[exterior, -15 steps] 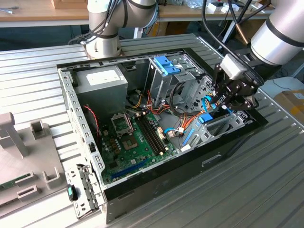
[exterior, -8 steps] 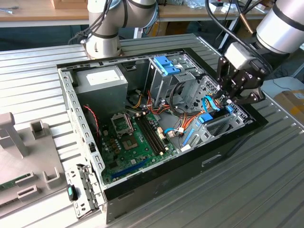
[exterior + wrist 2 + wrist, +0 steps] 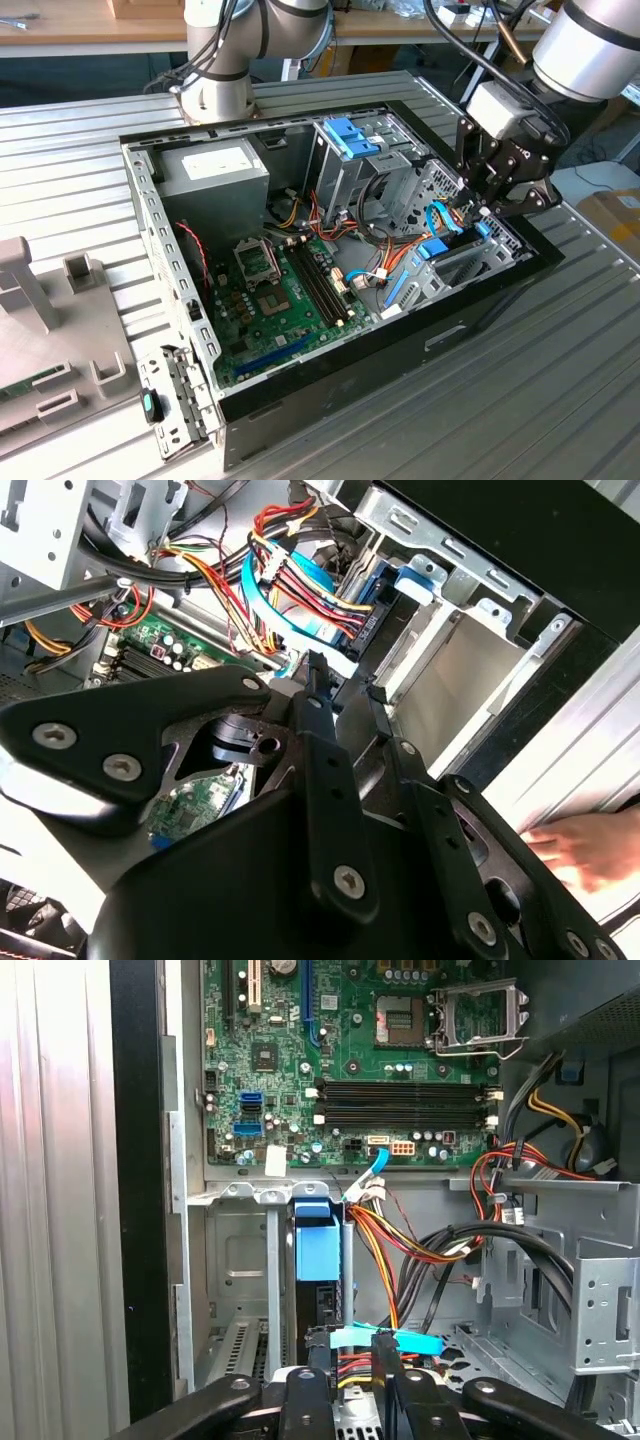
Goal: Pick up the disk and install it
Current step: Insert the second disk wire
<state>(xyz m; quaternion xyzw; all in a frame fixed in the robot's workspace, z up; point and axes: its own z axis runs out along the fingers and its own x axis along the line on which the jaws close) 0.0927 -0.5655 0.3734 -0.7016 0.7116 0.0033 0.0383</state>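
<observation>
Judging by how things lie, we take the task to be near its end. The disk (image 3: 320,1250) stands on edge in a slot of the drive cage inside the computer case (image 3: 150,200), at the case's front corner and away from the power supply (image 3: 215,170). Its blue carrier faces up out of the slot. The end effector (image 3: 352,1345) hangs right over that slot, just beside the disk's end and among the red and yellow wires (image 3: 400,1250). We cannot tell whether it is clamped on the disk or has let go, so we cannot say whether the disk is pushed fully home. What seems left, at most, is the last seating and the release.

The views add to one another. In the first wrist view we look straight down into the case and see the disk edge-on, with the circuit board (image 3: 350,1060) beyond it. The exterior view gives us the whole case lying open on the ribbed desk (image 3: 540,400), with the end effector (image 3: 480,205) dipped in over the case's wall on the exterior view's right. In the second wrist view we see the end effector (image 3: 345,680) from behind, an empty grey bay (image 3: 450,690) beside it, and a person's hand (image 3: 590,845) on the desk just outside the case.
</observation>
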